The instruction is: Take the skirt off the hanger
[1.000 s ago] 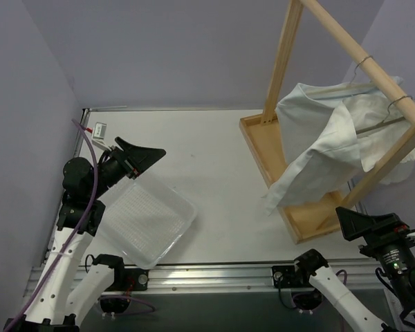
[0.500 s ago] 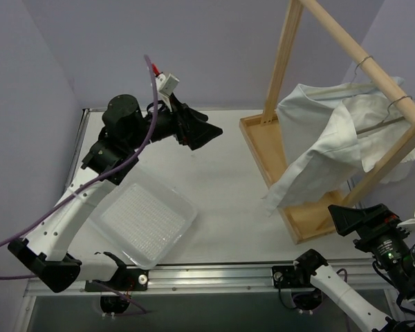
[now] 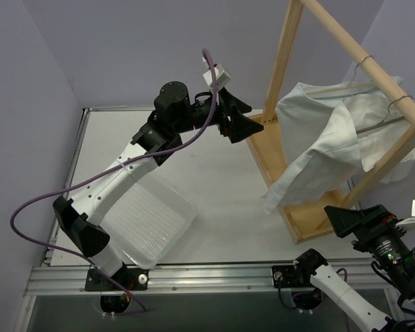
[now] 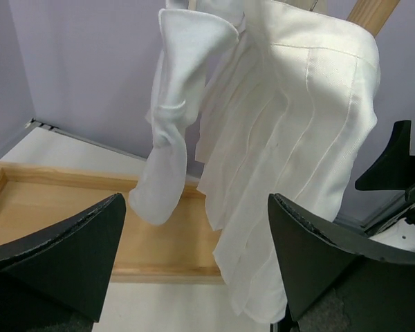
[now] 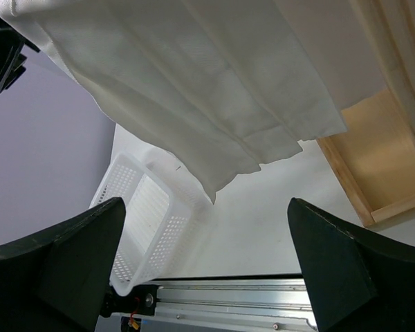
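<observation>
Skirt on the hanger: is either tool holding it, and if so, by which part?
Nothing is held. The left tool and the right tool are both open and apart from the skirt.

Pleated white skirt (image 3: 311,149) suspended on wire hanger (image 3: 362,66).
The wire hanger hooks over the sloping wooden rail (image 3: 346,38). The skirt's pleats fall vertically, one side panel is folded outward, and the hem hangs free.
</observation>
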